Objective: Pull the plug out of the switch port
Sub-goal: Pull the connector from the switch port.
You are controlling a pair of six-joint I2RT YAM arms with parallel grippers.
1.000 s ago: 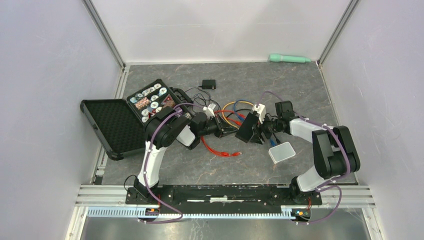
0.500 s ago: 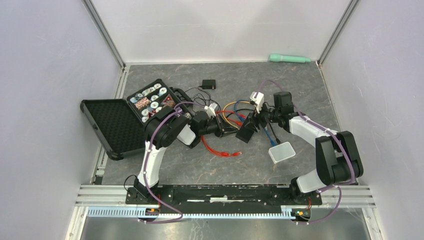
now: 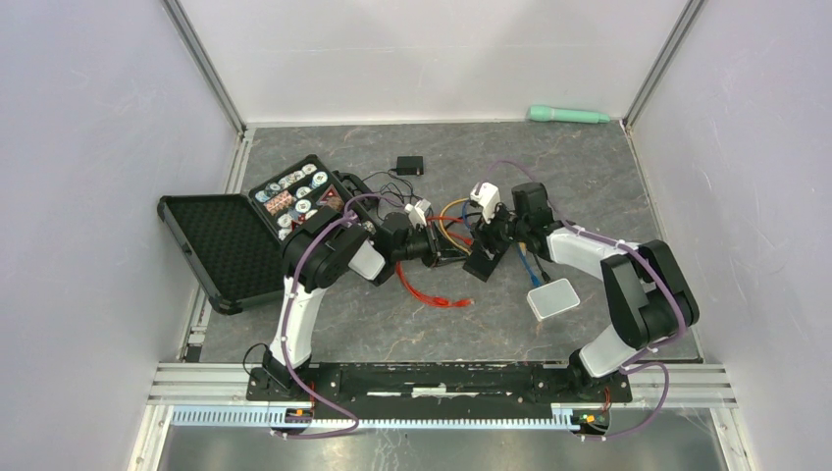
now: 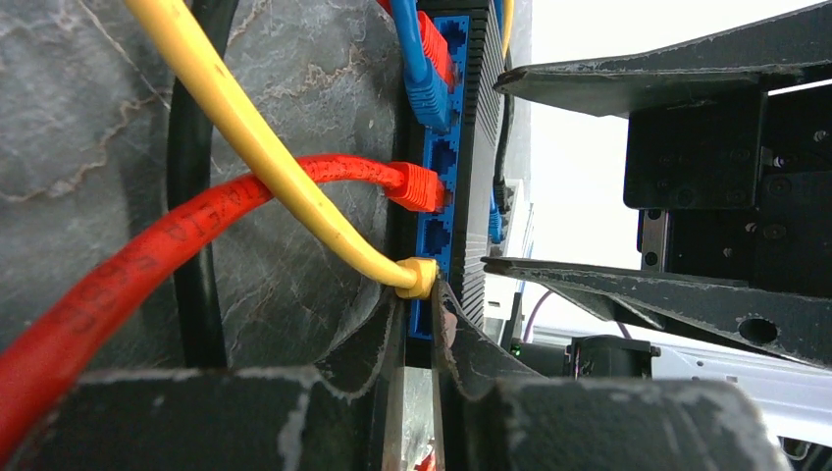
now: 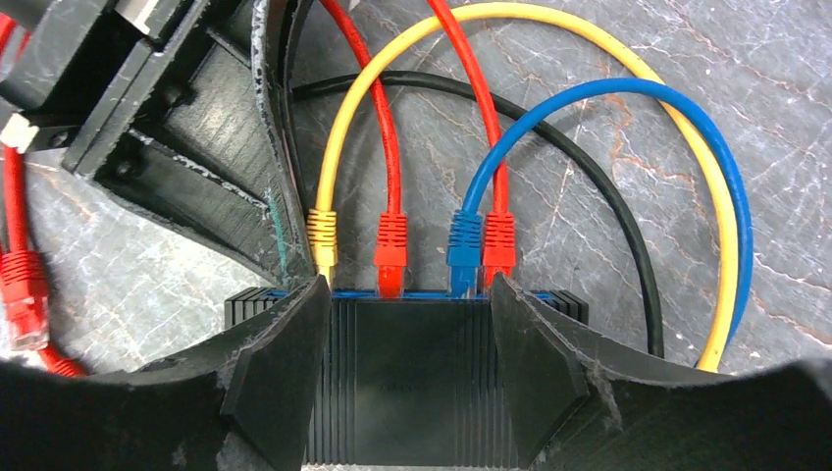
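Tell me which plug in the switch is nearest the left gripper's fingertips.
The yellow plug, at the row's end: the left gripper pinches it, while the two red plugs and the blue plug sit farther along the switch.

Right wrist view: the black ribbed network switch (image 5: 407,383) runs off the bottom edge. Its flanks sit behind the fingers (image 5: 280,373) of the right gripper (image 5: 407,287); contact not determinable.

Left wrist view: thick red cable (image 4: 137,257), lower left, blurred and cropped. Yellow plug (image 4: 416,275) partly buried between the fingertips (image 4: 388,343) of the left gripper (image 4: 417,299).

Top view: contents of the open black foam-lined case (image 3: 218,245), upper left, too small to identify.
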